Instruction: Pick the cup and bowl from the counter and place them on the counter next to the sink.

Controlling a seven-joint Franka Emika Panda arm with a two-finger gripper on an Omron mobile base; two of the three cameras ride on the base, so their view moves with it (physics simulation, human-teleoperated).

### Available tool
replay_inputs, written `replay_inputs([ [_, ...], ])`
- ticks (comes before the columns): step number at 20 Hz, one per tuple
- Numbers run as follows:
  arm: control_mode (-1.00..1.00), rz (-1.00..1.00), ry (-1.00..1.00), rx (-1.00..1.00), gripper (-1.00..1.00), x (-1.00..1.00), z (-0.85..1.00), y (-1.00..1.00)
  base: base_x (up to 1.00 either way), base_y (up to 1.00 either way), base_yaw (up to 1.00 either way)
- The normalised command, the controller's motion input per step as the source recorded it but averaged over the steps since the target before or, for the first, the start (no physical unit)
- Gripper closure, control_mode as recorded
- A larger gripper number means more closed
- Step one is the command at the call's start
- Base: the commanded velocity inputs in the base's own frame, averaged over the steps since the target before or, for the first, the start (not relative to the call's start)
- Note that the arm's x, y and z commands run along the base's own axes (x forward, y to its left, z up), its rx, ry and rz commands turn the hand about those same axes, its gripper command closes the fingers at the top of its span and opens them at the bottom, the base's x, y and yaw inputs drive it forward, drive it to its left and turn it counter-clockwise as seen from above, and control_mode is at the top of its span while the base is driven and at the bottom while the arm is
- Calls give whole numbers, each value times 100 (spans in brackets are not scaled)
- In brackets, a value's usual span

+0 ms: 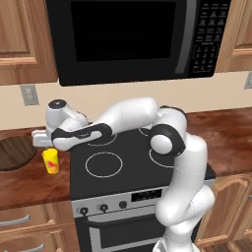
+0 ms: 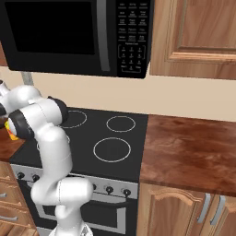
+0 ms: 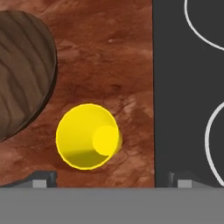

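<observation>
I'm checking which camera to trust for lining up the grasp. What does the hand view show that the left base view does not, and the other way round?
Hand view alone: the open mouth and inside of the cup seen from straight above, and the open gripper with fingertips standing wide on either side of it. Left base view alone: the microwave, the oven knobs, the wall outlet, and the cup's side. Both share the cup, the round wooden board, the counter and the stovetop.
</observation>
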Motion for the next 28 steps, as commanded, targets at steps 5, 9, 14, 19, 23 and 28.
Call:
replay_inputs([
  [5, -100, 0, 0, 0, -100, 3, -19, -3, 0, 0, 0],
  [9, -100, 0, 0, 0, -100, 9, -15, -1, 0, 0, 0],
  [14, -100, 0, 0, 0, -100, 9, -17, -8, 0, 0, 0],
  [19, -100, 0, 0, 0, -100, 7, -17, -2, 0, 0, 0],
  [23, -100, 0, 0, 0, -100, 4, -19, 0, 0, 0, 0],
  [28, -100, 0, 0, 0, -100, 3, -27, 0, 0, 0, 0],
])
